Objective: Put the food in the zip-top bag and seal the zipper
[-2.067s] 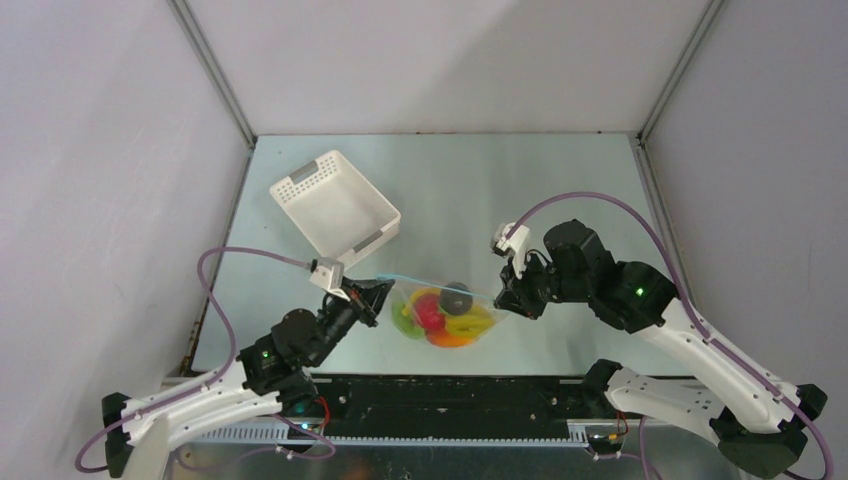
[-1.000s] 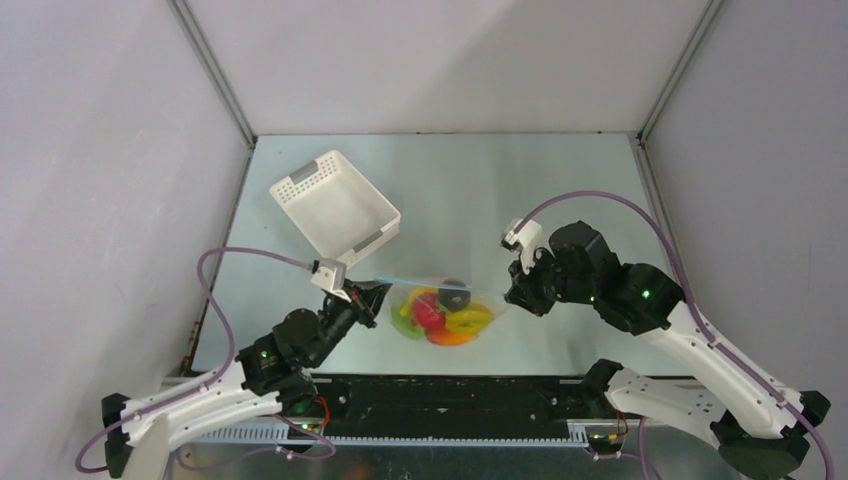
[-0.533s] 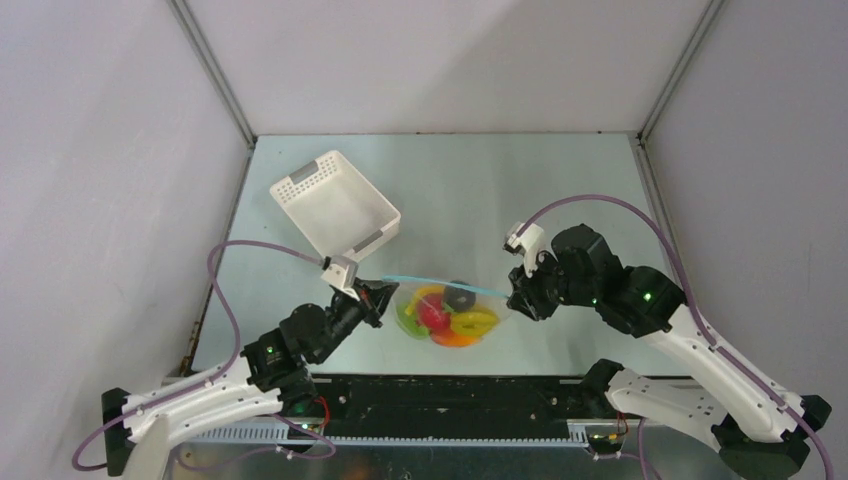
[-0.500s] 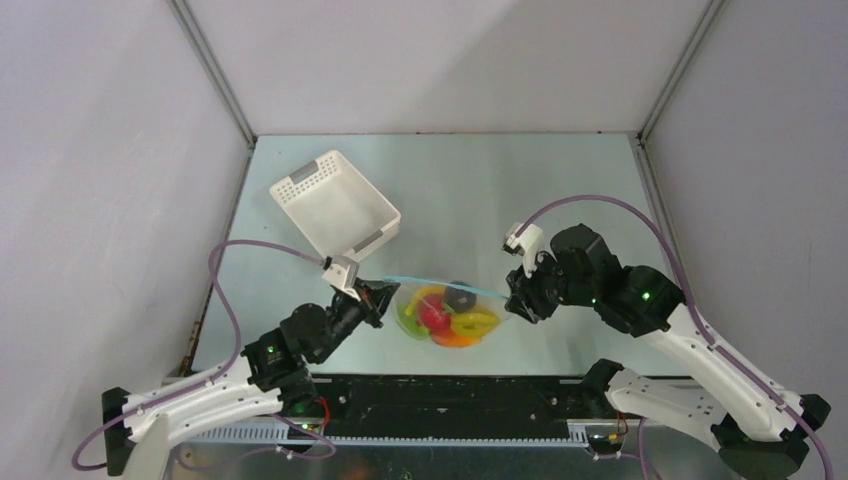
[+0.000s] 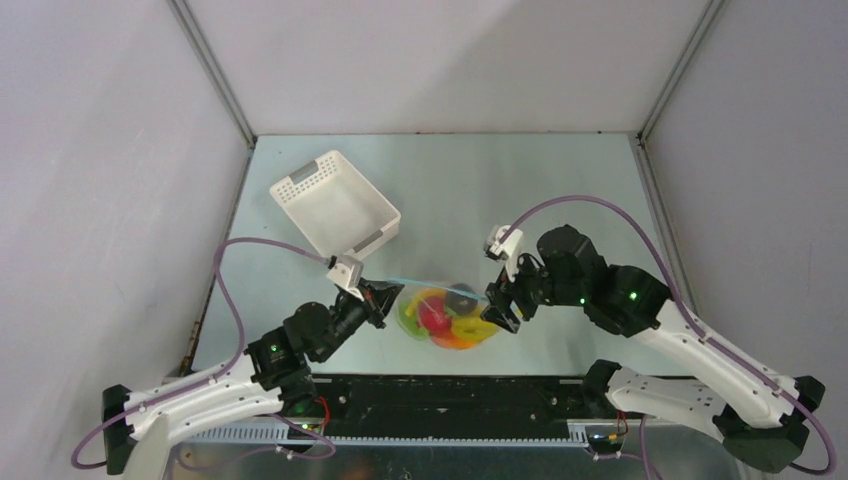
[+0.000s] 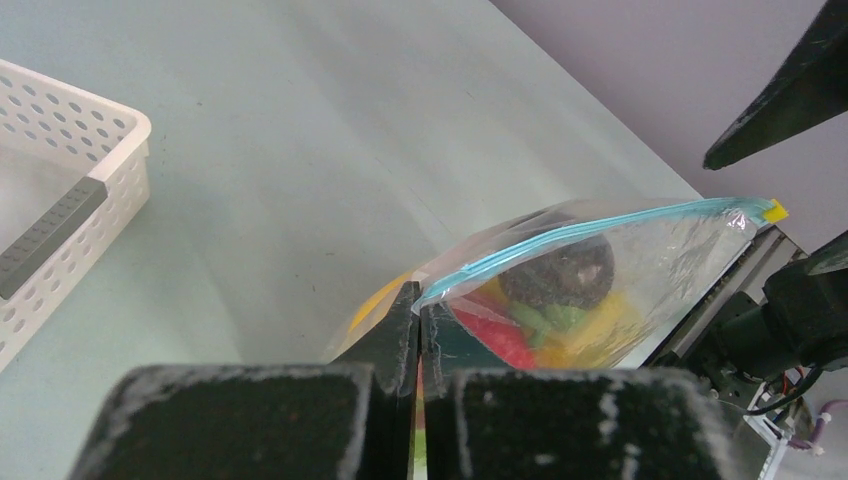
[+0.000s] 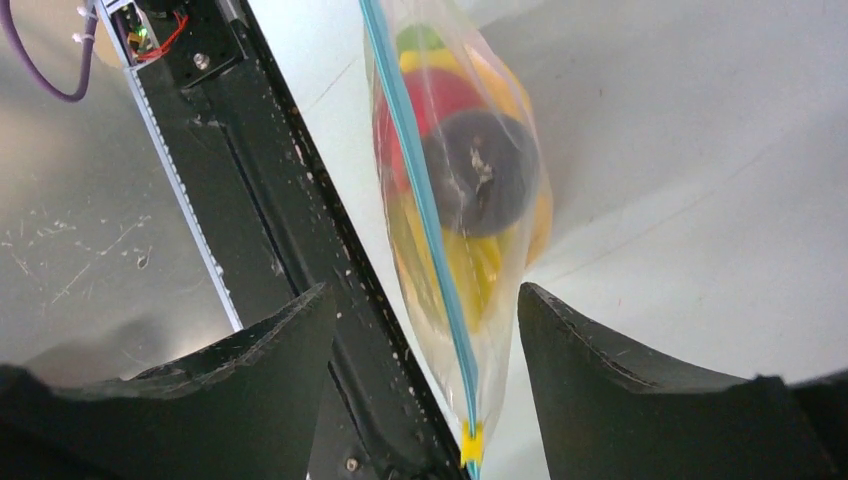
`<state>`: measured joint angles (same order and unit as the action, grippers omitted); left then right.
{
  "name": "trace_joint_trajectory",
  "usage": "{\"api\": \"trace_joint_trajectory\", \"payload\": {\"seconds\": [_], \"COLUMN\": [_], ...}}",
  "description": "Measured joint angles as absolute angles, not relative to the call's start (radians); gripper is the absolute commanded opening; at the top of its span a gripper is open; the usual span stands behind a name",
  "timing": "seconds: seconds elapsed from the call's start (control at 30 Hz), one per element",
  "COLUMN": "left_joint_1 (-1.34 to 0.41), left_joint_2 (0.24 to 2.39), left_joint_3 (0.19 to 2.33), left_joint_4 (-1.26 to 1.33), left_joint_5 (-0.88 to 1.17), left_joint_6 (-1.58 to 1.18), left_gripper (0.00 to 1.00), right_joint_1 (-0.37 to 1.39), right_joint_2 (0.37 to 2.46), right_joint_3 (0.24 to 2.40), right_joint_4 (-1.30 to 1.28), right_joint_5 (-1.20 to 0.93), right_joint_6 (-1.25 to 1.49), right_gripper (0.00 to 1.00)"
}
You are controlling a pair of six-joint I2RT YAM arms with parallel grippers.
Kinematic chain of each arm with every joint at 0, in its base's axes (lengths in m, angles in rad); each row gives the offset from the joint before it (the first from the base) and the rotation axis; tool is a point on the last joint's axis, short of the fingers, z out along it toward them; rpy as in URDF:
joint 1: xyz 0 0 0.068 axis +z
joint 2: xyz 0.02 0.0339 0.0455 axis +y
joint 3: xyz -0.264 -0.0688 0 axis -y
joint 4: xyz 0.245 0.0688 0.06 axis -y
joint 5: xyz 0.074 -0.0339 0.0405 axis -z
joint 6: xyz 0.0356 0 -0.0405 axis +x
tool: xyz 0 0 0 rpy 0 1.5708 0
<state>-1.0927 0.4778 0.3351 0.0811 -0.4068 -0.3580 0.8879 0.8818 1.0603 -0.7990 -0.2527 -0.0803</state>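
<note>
The zipper [image 5: 430,284] runs as one taut line between the two arms, its long axis going from the left claw [image 5: 385,297] across to the right claw [image 5: 497,305]. In the right wrist view the teal strip passes straight down the gap between the spread fingers [image 7: 280,340], with its yellow end tab [image 7: 469,443] deepest in the gap. The right claw is the nearer one to the free end. It is wide open and holds nothing, and no contact with the plastic shows.

The left claw is pressed together, pinching the zip-top bag [image 5: 445,318] at the corner where the strip begins. The food [image 7: 470,170] sits inside, with dark purple, red, yellow and green pieces bunched below the mouth. The bag lies near the front edge of the desk [image 5: 480,200], well apart from the white slotted basket [image 5: 335,205].

Closing on the strip looks like the next need.
</note>
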Motion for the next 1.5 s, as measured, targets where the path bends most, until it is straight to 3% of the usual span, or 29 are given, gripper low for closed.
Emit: {"api": "trace_joint_trajectory", "payload": {"seconds": [0.13,0.27,0.4,0.5,0.57,0.63,0.67,0.7,0.83,1.27,1.5], "left_joint_1": [-1.093,-1.093,-1.093,-1.093,-1.093,-1.093,-1.093,-1.093,-1.093,-1.093,-1.093], "left_joint_2": [0.478,0.477,0.474,0.466,0.463,0.46,0.459,0.457,0.445,0.369,0.352], "left_joint_3": [0.335,0.336,0.337,0.337,0.337,0.338,0.34,0.349,0.396,0.427,0.426], "left_joint_4": [0.08,0.08,0.08,0.08,0.081,0.08,0.077,0.065,0.022,-0.107,-0.129], "left_joint_5": [-0.403,-0.398,-0.387,-0.381,-0.381,-0.385,-0.39,-0.395,-0.449,-0.651,-0.695], "left_joint_6": [-0.359,-0.364,-0.366,-0.368,-0.369,-0.377,-0.376,-0.39,-0.419,-0.489,-0.502], "left_gripper": [0.0,0.0,0.0,0.0,0.14,0.69,0.92,0.98,1.0,1.0,1.0], "right_joint_1": [0.904,0.914,0.921,0.922,0.922,0.921,0.92,0.915,0.836,0.322,0.248], "right_joint_2": [0.938,0.986,1.014,1.022,1.022,1.022,1.021,1.019,0.989,0.955,1.111], "right_joint_3": [1.06,1.06,1.06,1.06,1.06,1.06,1.06,1.06,1.06,1.137,1.161], "right_joint_4": [-0.746,-0.714,-0.704,-0.703,-0.7,-0.697,-0.697,-0.697,-0.699,-0.717,-0.58], "right_joint_5": [-0.256,-0.272,-0.283,-0.285,-0.279,-0.262,-0.249,-0.235,-0.158,0.301,0.437], "right_joint_6": [-0.09,-0.104,-0.109,-0.105,-0.1,-0.087,-0.078,-0.07,-0.025,-0.047,-0.149], "right_gripper": [0.65,0.5,0.19,0.05,0.0,0.0,0.0,0.0,0.0,0.0,0.01]}}
